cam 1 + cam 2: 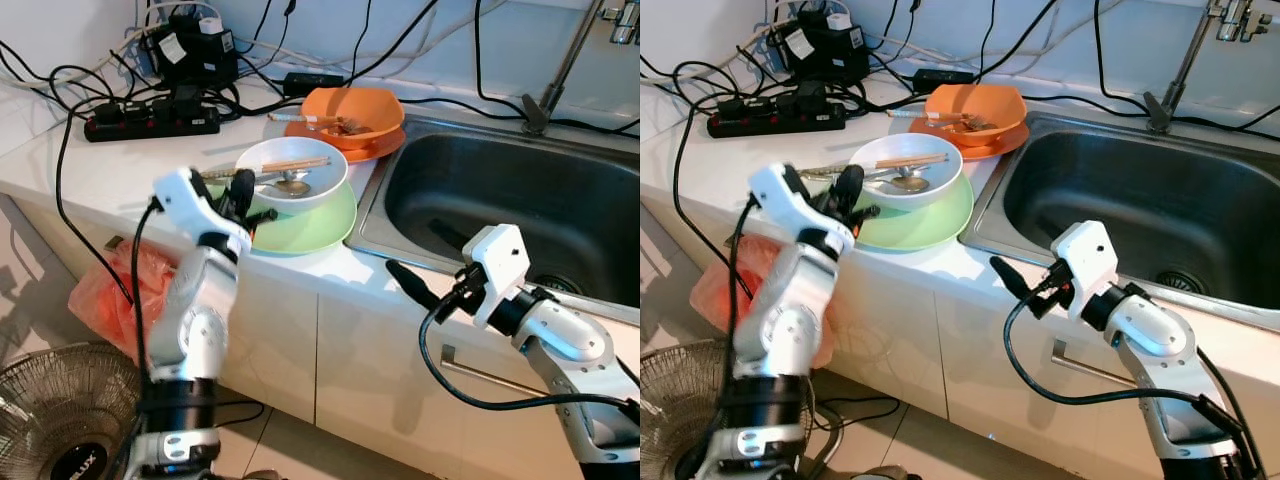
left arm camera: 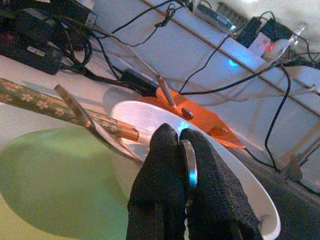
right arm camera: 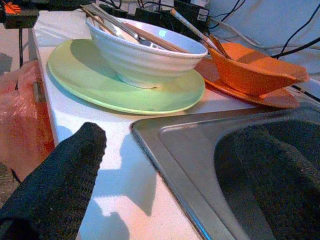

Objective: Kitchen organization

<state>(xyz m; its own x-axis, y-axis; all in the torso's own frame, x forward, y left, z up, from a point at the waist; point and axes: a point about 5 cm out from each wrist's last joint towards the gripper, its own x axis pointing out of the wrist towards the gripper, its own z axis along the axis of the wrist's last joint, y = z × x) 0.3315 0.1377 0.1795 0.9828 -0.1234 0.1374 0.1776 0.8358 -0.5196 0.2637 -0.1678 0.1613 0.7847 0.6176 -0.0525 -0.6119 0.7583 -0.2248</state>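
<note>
A white bowl [image 1: 318, 186] holding chopsticks [image 1: 295, 163] and a spoon [image 1: 291, 186] sits on a green plate [image 1: 312, 229] on the counter left of the sink. My left gripper [image 1: 243, 197] is at the bowl's left side, shut on the spoon's handle; in the left wrist view the handle is pinched between the black fingers [image 2: 162, 175]. My right gripper [image 1: 432, 262] hovers open over the counter's front edge by the sink's near-left corner, holding nothing. Behind, an orange bowl [image 1: 368, 105] with utensils rests on an orange plate [image 1: 382, 147].
The steel sink [image 1: 520, 205] fills the right side, with a faucet [image 1: 548, 95] behind it. A power strip [image 1: 150, 122] and tangled cables lie at the back left of the counter. An orange bag hangs at the counter's front, and on the floor is a fan [image 1: 60, 410].
</note>
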